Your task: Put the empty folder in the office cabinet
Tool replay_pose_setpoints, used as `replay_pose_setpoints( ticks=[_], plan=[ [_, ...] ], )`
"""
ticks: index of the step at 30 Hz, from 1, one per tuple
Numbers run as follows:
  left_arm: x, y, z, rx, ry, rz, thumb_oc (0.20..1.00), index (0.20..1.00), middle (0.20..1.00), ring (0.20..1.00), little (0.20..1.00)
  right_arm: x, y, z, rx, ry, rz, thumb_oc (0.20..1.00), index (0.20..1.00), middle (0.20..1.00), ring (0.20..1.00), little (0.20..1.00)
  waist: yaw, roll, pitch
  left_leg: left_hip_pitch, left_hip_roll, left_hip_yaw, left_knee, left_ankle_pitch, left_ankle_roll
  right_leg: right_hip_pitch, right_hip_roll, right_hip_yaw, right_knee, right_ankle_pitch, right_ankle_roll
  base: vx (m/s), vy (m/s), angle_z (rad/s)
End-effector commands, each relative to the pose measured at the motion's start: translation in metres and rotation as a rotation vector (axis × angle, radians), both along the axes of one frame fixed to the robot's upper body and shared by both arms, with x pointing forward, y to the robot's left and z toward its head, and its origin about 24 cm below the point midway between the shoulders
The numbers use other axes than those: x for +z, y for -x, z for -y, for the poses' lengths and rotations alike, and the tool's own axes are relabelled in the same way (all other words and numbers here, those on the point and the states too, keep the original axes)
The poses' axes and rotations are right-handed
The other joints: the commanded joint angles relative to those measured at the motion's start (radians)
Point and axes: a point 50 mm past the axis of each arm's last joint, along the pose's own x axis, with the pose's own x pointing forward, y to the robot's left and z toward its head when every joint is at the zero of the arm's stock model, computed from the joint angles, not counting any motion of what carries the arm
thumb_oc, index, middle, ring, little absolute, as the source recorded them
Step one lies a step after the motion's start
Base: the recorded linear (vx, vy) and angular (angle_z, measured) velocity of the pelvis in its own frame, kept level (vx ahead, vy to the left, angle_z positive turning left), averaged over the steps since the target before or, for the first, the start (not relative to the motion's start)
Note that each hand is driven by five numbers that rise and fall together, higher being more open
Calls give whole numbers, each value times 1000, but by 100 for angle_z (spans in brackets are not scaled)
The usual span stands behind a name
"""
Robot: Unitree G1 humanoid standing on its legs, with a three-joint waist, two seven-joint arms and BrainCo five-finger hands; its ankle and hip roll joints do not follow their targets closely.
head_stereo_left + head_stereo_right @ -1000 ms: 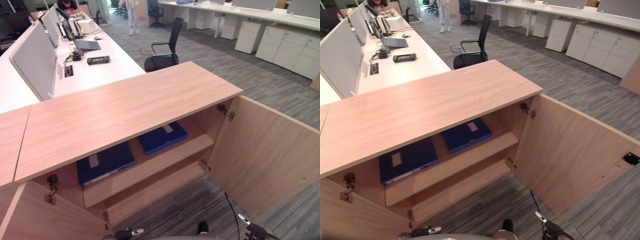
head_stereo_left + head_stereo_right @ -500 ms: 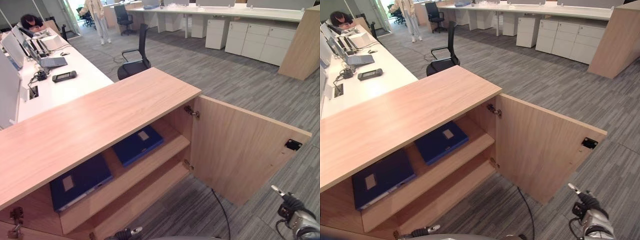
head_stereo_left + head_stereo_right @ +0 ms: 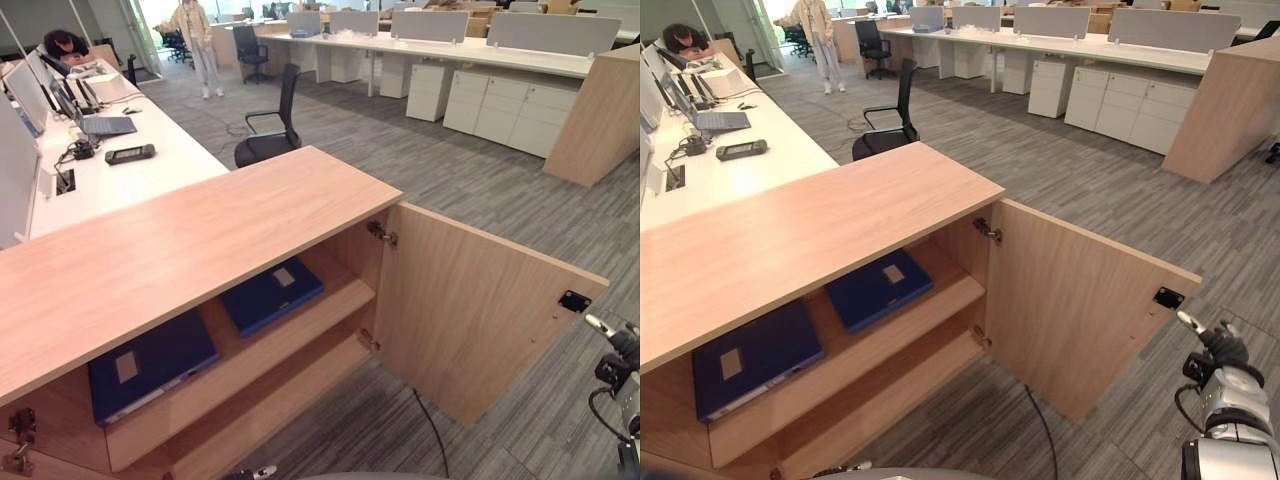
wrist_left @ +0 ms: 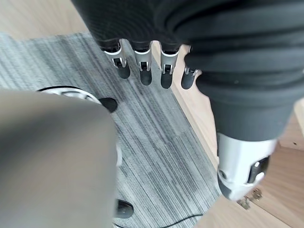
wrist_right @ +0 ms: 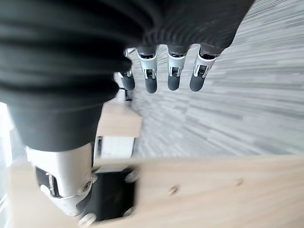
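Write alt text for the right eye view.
An open wooden office cabinet holds two dark blue folders lying flat on its upper shelf, its right door swung wide. The robot's right hand shows beyond the door's edge, over grey carpet.

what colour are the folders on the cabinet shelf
Dark blue, each with a pale label; the folders show best in the left eye view.

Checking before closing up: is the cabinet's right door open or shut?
Open. The right door stands swung out on its hinges, showing two blue folders lying flat inside.
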Motion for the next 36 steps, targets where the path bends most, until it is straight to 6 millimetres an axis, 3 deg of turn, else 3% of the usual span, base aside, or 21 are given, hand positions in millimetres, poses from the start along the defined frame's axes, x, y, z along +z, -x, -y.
replay_pose_setpoints(
  ticks=[1, 5, 7, 11, 12, 13, 14, 15, 17, 19, 21, 23, 25, 26, 27, 28, 31, 36],
  plan=[
    [2, 2, -11, 51, -26, -6, 1000, 1000, 1000, 1000, 1000, 17, -34, -19, 80, -36, 181, 1000, 1000, 1000, 1000, 1000, 12, -51, -20, 2, -51, -11, -20, -50, 51, -7, 66, -12, -18, -92, -22, 0, 0, 0],
    [1, 7, -13, 81, -20, -15, 1000, 1000, 1000, 1000, 1000, 19, -48, -34, 150, -90, 249, 1000, 1000, 1000, 1000, 1000, 13, -52, -22, 6, -50, -7, -24, -47, 48, -3, 73, -11, -24, -91, -26, 13, -4, -5],
    [1, 10, -14, 98, -17, -16, 1000, 1000, 1000, 1000, 1000, 20, -69, -63, 271, -175, 329, 1000, 1000, 1000, 1000, 1000, 18, -54, -23, 9, -50, -5, -28, -43, 46, 0, 78, -9, -28, -91, -29, 16, -11, -9],
    [1, 13, -17, 113, -16, -24, 1000, 1000, 1000, 1000, 1000, 23, -83, -87, 364, -246, 393, 1000, 1000, 1000, 1000, 1000, 23, -56, -24, 10, -50, -3, -32, -40, 45, 1, 80, -10, -30, -90, -31, 2, -4, -8],
    [1, 16, -17, 124, -15, -31, 1000, 1000, 1000, 1000, 1000, 26, -93, -103, 427, -281, 420, 1000, 1000, 1000, 1000, 1000, 27, -57, -24, 10, -50, -1, -33, -38, 44, 1, 81, -11, -31, -88, -32, 0, -3, -7],
    [1, 16, -17, 124, -15, -31, 1000, 1000, 1000, 1000, 1000, 26, -93, -103, 427, -281, 420, 1000, 1000, 1000, 1000, 1000, 26, -57, -24, 10, -50, -1, -33, -38, 44, 1, 81, -12, -31, -88, -32, -4, -6, -9],
    [1, 17, -18, 131, -15, -36, 1000, 1000, 1000, 1000, 1000, 28, -98, -112, 466, -295, 429, 1000, 1000, 1000, 1000, 1000, 28, -58, -24, 10, -50, 0, -33, -37, 43, 0, 81, -11, -31, -86, -33, -14, -10, -14],
    [1, 23, -17, 141, -6, -59, 1000, 1000, 1000, 1000, 1000, 27, -109, -138, 579, -332, 407, 1000, 1000, 1000, 1000, 1000, 33, -61, -25, 8, -50, 2, -32, -35, 42, -2, 83, -12, -31, -84, -37, -29, -11, -18],
    [0, 26, -16, 143, 11, -73, 1000, 1000, 1000, 1000, 1000, 14, -111, -162, 680, -365, 328, 1000, 1000, 1000, 1000, 1000, 37, -64, -25, 5, -50, 5, -32, -32, 42, -4, 83, -14, -31, -82, -40, -29, -5, -13],
    [0, 26, -14, 144, 24, -76, 1000, 1000, 1000, 1000, 1000, 2, -109, -177, 751, -369, 252, 1000, 1000, 1000, 1000, 1000, 38, -66, -23, 3, -49, 5, -31, -30, 41, -5, 83, -15, -31, -81, -41, -27, 0, -7],
    [-1, 26, -11, 146, 40, -75, 1000, 1000, 1000, 1000, 1000, -13, -103, -208, 906, -380, 158, 1000, 1000, 1000, 1000, 1000, 38, -67, -17, 0, -49, 6, -30, -27, 41, -8, 82, -15, -29, -78, -43, -34, 6, -12],
    [-1, 24, -9, 142, 47, -69, 1000, 1000, 1000, 1000, 1000, -15, -97, -239, 1048, -417, 146, 1000, 1000, 1000, 1000, 1000, 35, -65, -14, -2, -50, 8, -30, -26, 41, -11, 81, -15, -28, -76, -44, -31, 11, -23],
    [-1, 19, -6, 130, 54, -51, 1000, 1000, 1000, 1000, 1000, -15, -83, -288, 1212, -574, 189, 1000, 1000, 1000, 1000, 1000, 33, -64, -9, -3, -50, 13, -29, -26, 41, -16, 81, -14, -26, -73, -45, -26, 15, -31],
    [-1, 19, -6, 130, 54, -52, 1000, 1000, 1000, 1000, 1000, -15, -83, -288, 1212, -575, 188, 1000, 1000, 1000, 1000, 1000, 33, -64, -9, -3, -50, 13, -29, -26, 41, -16, 81, -14, -26, -73, -45, -30, 17, -39],
    [-1, 16, -5, 133, 59, -39, 1000, 1000, 1000, 1000, 1000, -9, -72, -323, 1305, -697, 244, 1000, 1000, 1000, 1000, 1000, 34, -64, -5, -3, -51, 18, -27, -25, 41, -20, 80, -15, -25, -69, -45, -20, 11, -47],
    [-1, 16, -5, 133, 59, -39, 1000, 1000, 1000, 1000, 1000, -9, -72, -323, 1305, -697, 244, 1000, 1000, 1000, 1000, 1000, 34, -64, -6, -3, -51, 18, -27, -25, 41, -21, 80, -15, -25, -69, -45, -33, 14, -49],
    [0, 6, -5, 95, 38, -14, 1000, 1000, 1000, 1000, 1000, -2, -47, -381, 1515, -838, 234, 1000, 1000, 1000, 1000, 1000, 43, -68, -2, -6, -51, 31, -25, -24, 41, -30, 77, -14, -27, -58, -44, -34, 20, -30],
    [2, -6, -4, 74, 21, 20, 1000, 1000, 1000, 1000, 1000, -3, -19, -414, 1615, -997, 206, 1000, 1000, 1000, 1000, 1000, 55, -73, 4, -12, -53, 39, -20, -22, 40, -38, 71, -23, -25, -49, -42, -26, 16, 31]
  ],
)
